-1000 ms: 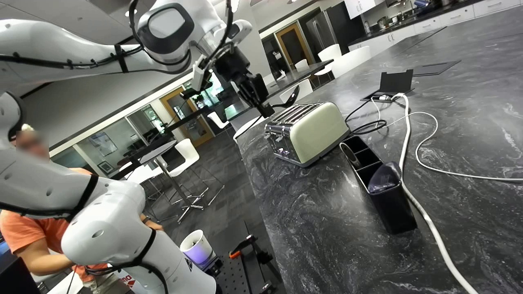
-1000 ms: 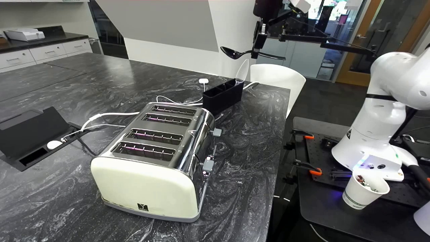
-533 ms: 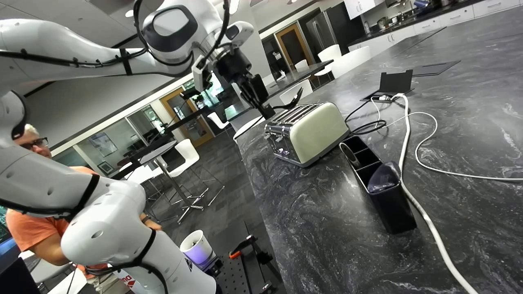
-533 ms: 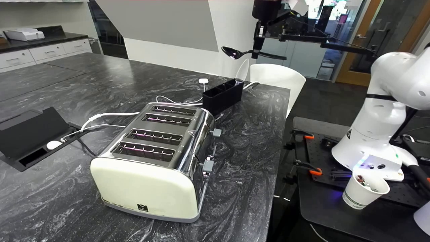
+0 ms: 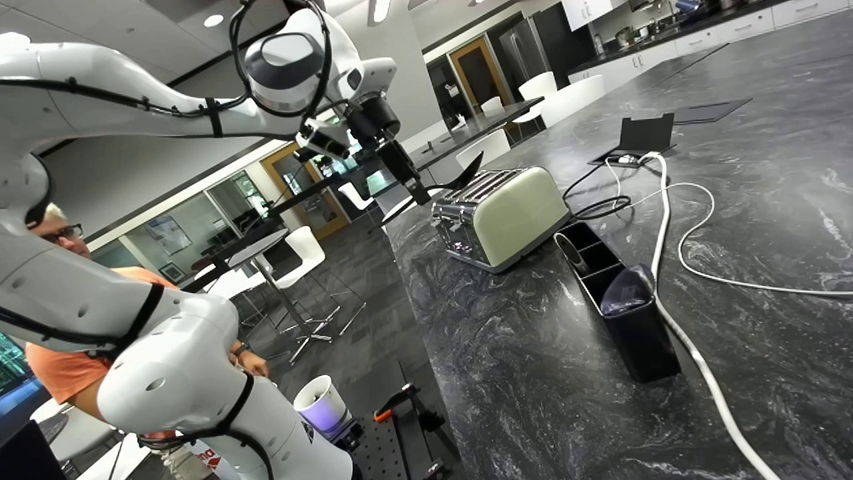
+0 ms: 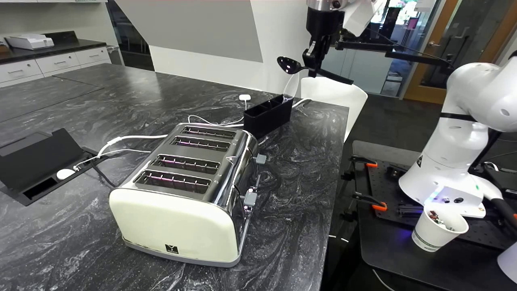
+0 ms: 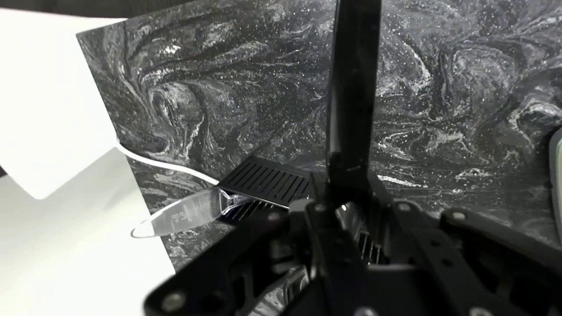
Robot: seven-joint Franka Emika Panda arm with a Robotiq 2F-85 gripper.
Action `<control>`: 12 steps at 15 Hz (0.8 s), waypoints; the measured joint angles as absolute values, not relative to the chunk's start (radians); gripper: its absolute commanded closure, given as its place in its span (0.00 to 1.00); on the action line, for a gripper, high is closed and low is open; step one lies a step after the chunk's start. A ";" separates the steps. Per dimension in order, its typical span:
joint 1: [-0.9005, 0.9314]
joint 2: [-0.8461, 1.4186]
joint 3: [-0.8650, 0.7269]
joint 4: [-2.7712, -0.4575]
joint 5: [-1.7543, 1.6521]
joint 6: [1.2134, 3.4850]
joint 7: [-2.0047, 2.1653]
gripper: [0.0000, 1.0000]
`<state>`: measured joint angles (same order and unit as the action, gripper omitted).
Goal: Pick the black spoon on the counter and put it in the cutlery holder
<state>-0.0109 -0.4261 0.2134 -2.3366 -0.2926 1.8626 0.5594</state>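
Observation:
The black spoon is held in the air. Its bowl [image 6: 288,64] and handle [image 6: 335,76] stick out on either side of my gripper [image 6: 313,70], the handle end lower. It also shows in the other outside picture, an exterior view [image 5: 468,172], with my gripper [image 5: 421,195] shut on it. In the wrist view the handle [image 7: 353,87] points up between the fingertips [image 7: 349,184]; the bowl is mostly hidden. The black compartmented cutlery holder [image 6: 264,123] stands on the counter [image 6: 297,169], below the spoon. It also shows in an exterior view [image 5: 638,347] and the wrist view [image 7: 268,180].
A clear plastic utensil [image 6: 291,85] stands in the holder's end compartment. A cream toaster [image 6: 173,226] stands beside the holder. A white cable [image 5: 700,360] runs behind the holder. A black outlet box [image 6: 44,161] is set in the counter. A white chair [image 6: 335,97] stands past the counter's edge.
My gripper has turned and tilted with the spoon in it. The spoon has gone from nearly level to sloping, its handle end now lower. The holder and toaster have not moved.

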 measured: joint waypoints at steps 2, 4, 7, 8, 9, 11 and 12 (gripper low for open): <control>-0.015 -0.402 0.238 -2.321 -0.293 1.861 0.690 0.94; -0.017 -0.368 0.258 -2.296 -0.294 1.861 0.823 0.94; -0.017 -0.317 0.277 -2.249 -0.315 1.861 1.022 0.94; -0.016 -0.299 0.280 -2.231 -0.331 1.862 1.089 0.94; -0.016 -0.282 0.281 -2.213 -0.349 1.863 1.154 0.94; -0.016 -0.248 0.281 -2.179 -0.387 1.866 1.279 0.94; -0.016 -0.231 0.281 -2.163 -0.411 1.869 1.343 0.94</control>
